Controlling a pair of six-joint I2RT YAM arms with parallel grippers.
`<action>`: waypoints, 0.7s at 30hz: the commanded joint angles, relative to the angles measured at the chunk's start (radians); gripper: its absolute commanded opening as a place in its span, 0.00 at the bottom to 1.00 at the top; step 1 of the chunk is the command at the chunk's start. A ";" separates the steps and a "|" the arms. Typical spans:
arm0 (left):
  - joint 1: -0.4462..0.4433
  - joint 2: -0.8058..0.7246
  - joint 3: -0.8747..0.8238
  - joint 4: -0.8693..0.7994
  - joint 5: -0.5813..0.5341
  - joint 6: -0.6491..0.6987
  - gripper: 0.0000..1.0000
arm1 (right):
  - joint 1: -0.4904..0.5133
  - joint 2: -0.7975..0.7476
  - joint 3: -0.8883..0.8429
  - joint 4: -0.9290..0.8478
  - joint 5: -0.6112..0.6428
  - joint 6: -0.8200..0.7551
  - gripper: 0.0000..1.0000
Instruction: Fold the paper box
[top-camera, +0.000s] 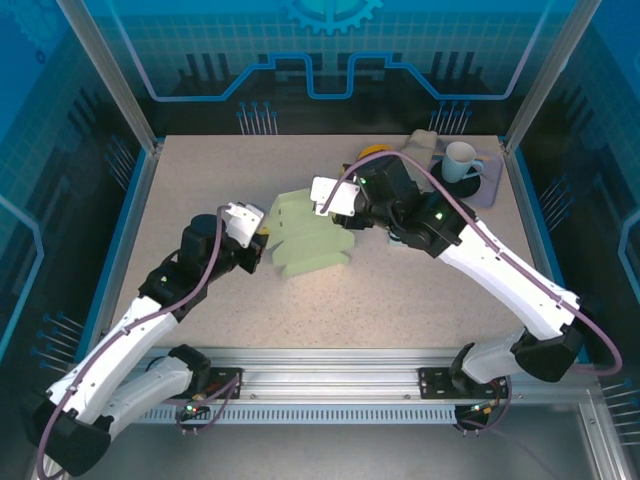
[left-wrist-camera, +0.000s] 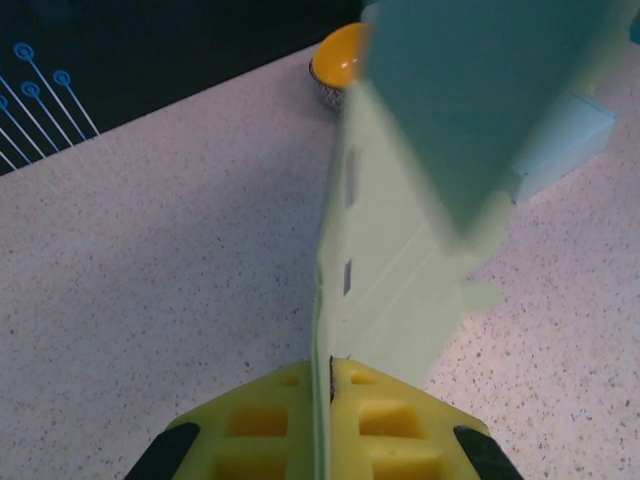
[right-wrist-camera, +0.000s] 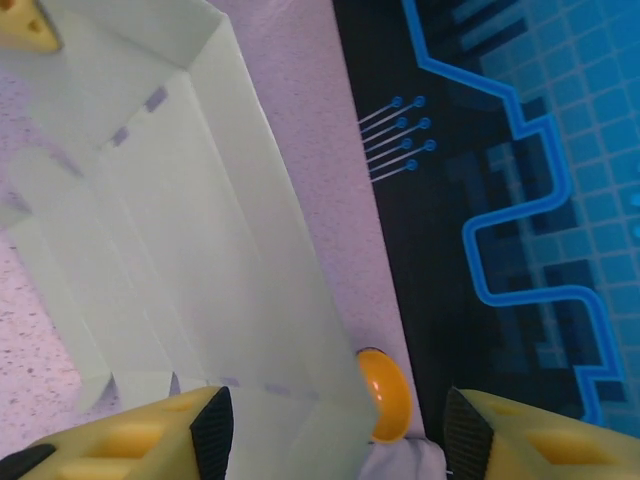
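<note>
Top external view has the box (top-camera: 312, 238) held up over mid-table as a part-folded pale green sheet, one panel raised along its left side, with an arm at each end. The left gripper (top-camera: 248, 224) is clenched on that left edge; in its wrist view the yellow fingers (left-wrist-camera: 385, 420) pinch the thin upright wall between them. This looks like a supporting hold, keeping the sheet up off the table while the other arm works.

The right gripper (top-camera: 332, 196) is at the far right corner of the box with its jaws apart, grasping nothing. Its wrist view shows a long side flap running up between the spread fingers (right-wrist-camera: 150, 440), so it seems placed to take or push that flap.

The half-formed box holds nothing. The bowl (left-wrist-camera: 340, 55) sits just beyond it with no contents visible. The cup (top-camera: 460, 160) stands near the table's (top-camera: 200, 180) far right corner, well apart from the box; its inside cannot be told.
</note>
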 joint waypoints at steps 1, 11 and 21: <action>-0.007 0.005 -0.006 -0.017 -0.023 0.021 0.00 | -0.039 -0.067 0.002 -0.062 0.057 -0.434 0.61; -0.014 0.000 -0.014 -0.005 0.019 0.016 0.00 | -0.051 0.001 -0.084 0.005 -0.124 -0.396 0.63; -0.041 -0.001 -0.022 -0.006 0.038 0.033 0.00 | -0.090 0.146 0.043 -0.045 -0.165 -0.411 0.56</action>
